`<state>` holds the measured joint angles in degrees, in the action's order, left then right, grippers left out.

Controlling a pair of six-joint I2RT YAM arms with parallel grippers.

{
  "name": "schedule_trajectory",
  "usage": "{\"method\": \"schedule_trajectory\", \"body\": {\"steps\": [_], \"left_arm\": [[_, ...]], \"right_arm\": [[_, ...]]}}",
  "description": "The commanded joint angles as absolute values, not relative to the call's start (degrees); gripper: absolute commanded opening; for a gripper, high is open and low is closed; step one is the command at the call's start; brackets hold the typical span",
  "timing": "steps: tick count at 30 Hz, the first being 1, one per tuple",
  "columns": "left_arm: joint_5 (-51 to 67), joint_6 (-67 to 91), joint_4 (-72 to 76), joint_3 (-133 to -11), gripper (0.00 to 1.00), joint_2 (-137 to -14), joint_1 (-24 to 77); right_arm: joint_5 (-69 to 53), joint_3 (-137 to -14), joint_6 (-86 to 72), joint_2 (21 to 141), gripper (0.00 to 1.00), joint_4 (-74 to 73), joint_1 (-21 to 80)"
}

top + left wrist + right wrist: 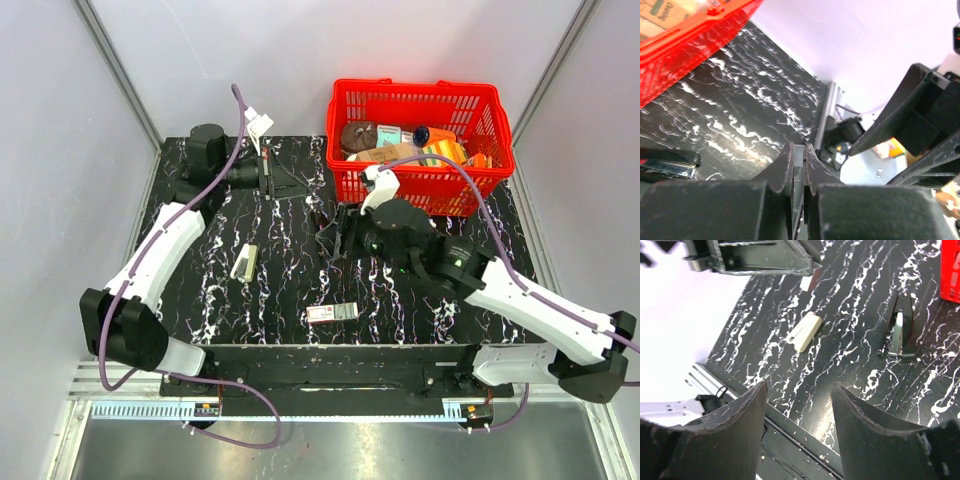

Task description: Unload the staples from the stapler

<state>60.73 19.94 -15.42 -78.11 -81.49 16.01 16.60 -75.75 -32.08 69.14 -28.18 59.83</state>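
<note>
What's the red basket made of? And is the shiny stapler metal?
The red basket looks like glossy moulded plastic: even colour, open lattice walls. The stapler seems partly metal, going by its mirror-bright strip, with matte black parts, probably plastic. Looks alone can't confirm.

Black marbled table (270, 300) (pale walls (60, 150))

Qty check, one pass.
Arms: 2, i.e. left arm (160, 250), right arm (530, 300).
Grippers: 2, i.e. left gripper (799, 150), right gripper (799, 390).
Stapler (899, 332): 1.
Cream block (244, 262): 1.
Labelled pack (332, 313): 1.
Red basket (415, 84): 1, holding several items, exact no. unclear.
Purple cables (236, 120): 2, one per arm.
Worktop (280, 295): 1.
</note>
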Motion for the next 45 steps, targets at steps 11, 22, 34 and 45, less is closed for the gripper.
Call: {"method": "schedule_trajectory", "body": {"steps": [11, 22, 34, 45], "left_arm": [[70.2, 91.7, 72.7, -61.3, 0.00, -84.6, 15.2], [68.7, 93.4, 73.4, -58.3, 0.00, -80.7, 15.3], [68.9, 92.9, 72.4, -58.2, 0.00, -80.9, 15.3], [69.0, 91.6, 70.8, -58.1, 0.00, -80.0, 15.2]], "right_arm": [[9.4, -78.7, -30.3, 65.5, 0.59, -18.0, 58.3], [8.0, -79.7, -31.0, 67.8, 0.57, -12.4, 55.2], [4.2, -78.2, -33.6, 70.7, 0.54, -7.4, 53.6], [1.9, -77.0, -34.8, 71.6, 0.44, -5.1, 52.7]]}}
